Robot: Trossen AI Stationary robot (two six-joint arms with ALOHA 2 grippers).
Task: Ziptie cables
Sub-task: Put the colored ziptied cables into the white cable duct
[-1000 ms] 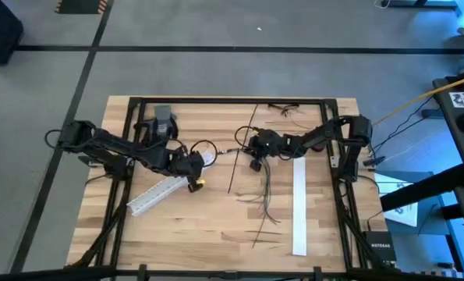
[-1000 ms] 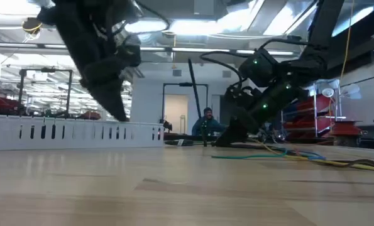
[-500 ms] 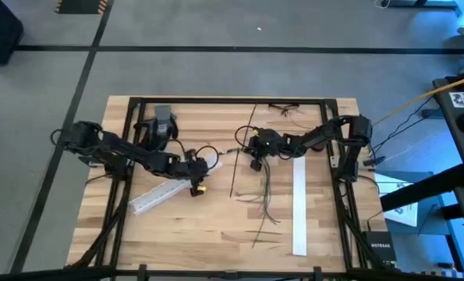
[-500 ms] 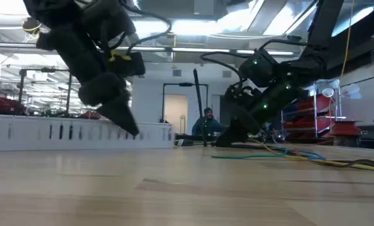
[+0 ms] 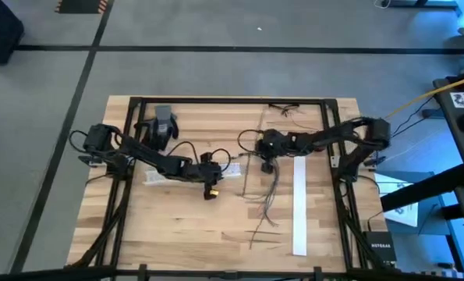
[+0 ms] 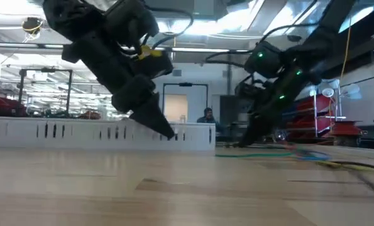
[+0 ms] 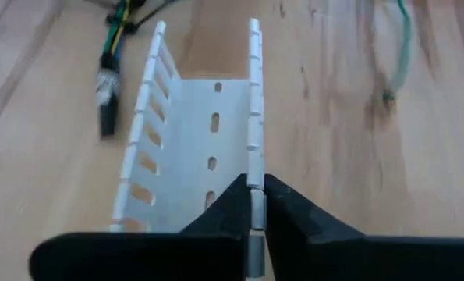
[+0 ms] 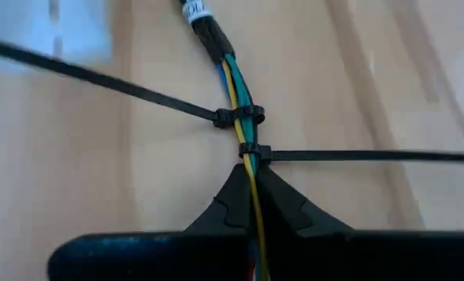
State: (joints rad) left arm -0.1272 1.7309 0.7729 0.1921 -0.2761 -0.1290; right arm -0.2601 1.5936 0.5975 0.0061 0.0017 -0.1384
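A: Where are the cables [image 8: 242,117] lying?
B: Running lengthwise straight out from the right gripper [image 8: 251,183], which is pinching them; two zip ties [image 8: 251,151] apparently cinched just ahead.
A: Left gripper [image 7: 253,195]?
B: Farther off, clamping the slotted strip's [image 7: 196,125] wall.

Wooden surface [image 5: 177,226]. Left end effector [image 5: 218,173] just left of the cables [image 5: 264,191], over the end of a white slotted strip [image 5: 155,179]. Right end effector [image 5: 256,146] at the cables' upper end. Second white strip [image 5: 299,207] just right of the cables. Grey object [image 5: 164,121] well left of them.
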